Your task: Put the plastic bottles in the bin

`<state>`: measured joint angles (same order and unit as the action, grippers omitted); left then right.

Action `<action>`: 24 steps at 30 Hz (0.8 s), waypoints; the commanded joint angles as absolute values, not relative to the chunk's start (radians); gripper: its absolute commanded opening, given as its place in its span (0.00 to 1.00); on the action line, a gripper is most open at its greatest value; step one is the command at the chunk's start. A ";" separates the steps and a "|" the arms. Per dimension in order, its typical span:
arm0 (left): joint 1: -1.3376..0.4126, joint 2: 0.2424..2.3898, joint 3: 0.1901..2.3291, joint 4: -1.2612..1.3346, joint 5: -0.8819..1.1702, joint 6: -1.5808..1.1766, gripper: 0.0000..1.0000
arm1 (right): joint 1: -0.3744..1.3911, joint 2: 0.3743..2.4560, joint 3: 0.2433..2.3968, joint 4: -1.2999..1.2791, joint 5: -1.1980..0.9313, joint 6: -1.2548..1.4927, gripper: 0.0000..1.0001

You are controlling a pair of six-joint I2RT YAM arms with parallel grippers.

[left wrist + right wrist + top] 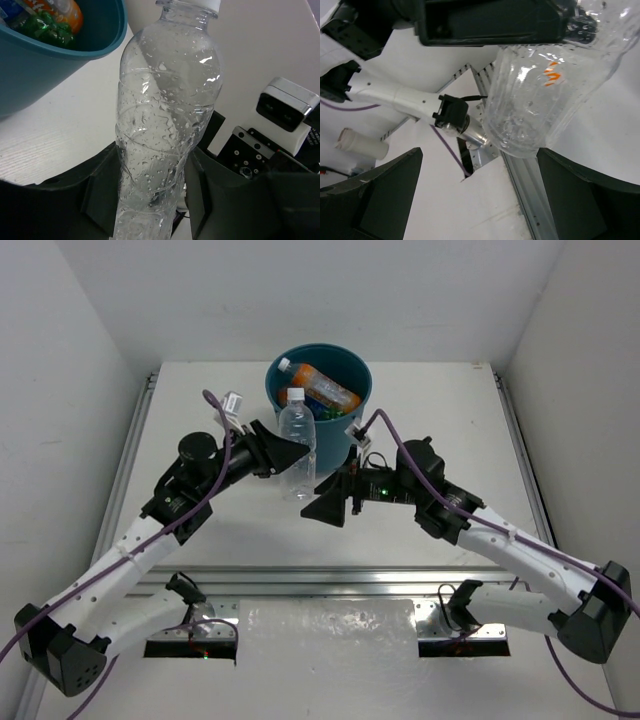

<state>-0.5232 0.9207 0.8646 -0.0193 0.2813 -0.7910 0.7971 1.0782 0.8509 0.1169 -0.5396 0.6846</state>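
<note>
The left gripper (152,187) pinches the clear bottle (167,100) at its middle, upright, just beside the bin (368,380). The right gripper (480,165) has its jaws spread wide near it. An orange bottle (325,390) lies in the bin, its label too small to read.

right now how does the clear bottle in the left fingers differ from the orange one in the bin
The clear bottle is roughly upright outside the bin, clamped by the left fingers; the orange bottle lies slanted inside it. The clear bottle is see-through, beaded with droplets and shows no label; the orange bottle is part orange, part clear. Both have white caps.
</note>
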 commanded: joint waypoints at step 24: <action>-0.578 0.867 0.874 0.259 0.561 -0.875 0.40 | 0.807 1.207 1.028 0.307 -0.555 0.583 0.13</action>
